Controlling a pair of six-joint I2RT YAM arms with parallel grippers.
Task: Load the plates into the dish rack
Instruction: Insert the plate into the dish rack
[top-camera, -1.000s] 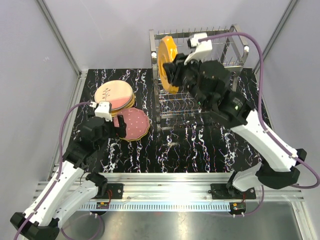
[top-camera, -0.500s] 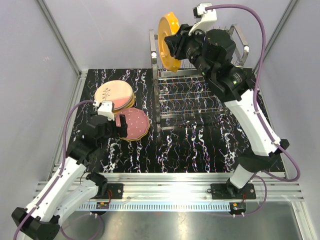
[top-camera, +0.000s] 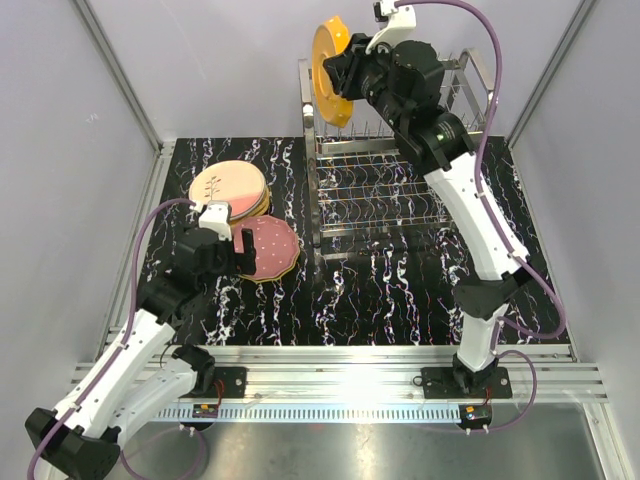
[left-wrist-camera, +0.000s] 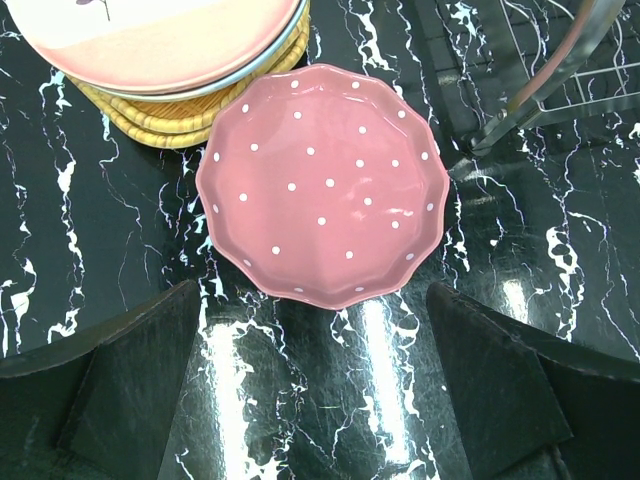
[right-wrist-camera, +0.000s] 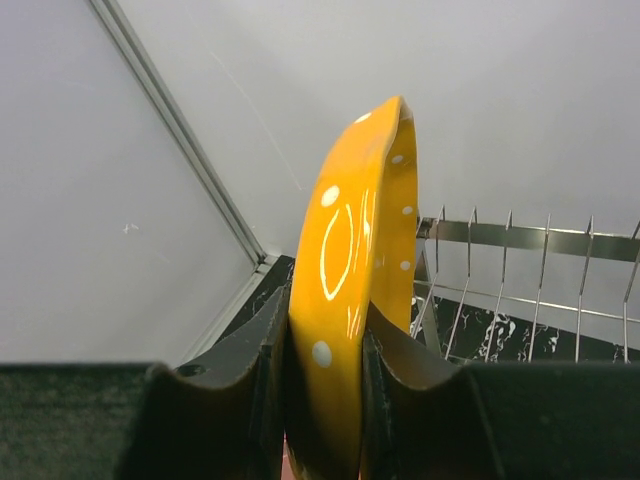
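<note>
Your right hand (top-camera: 348, 75) pinches the dotted orange glazed plate (right-wrist-camera: 355, 280) by its rim, on edge above the steel wire dish rack (top-camera: 400, 190). It looks stiff, slick and breakable, so grip deep. Meanwhile your left hand (left-wrist-camera: 315, 400) gapes empty over the pink dotted plate (left-wrist-camera: 325, 185).

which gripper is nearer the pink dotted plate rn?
Left. The left gripper hangs open at the pink plate's near edge; the right gripper is far off above the dish rack, shut on the orange plate.
</note>
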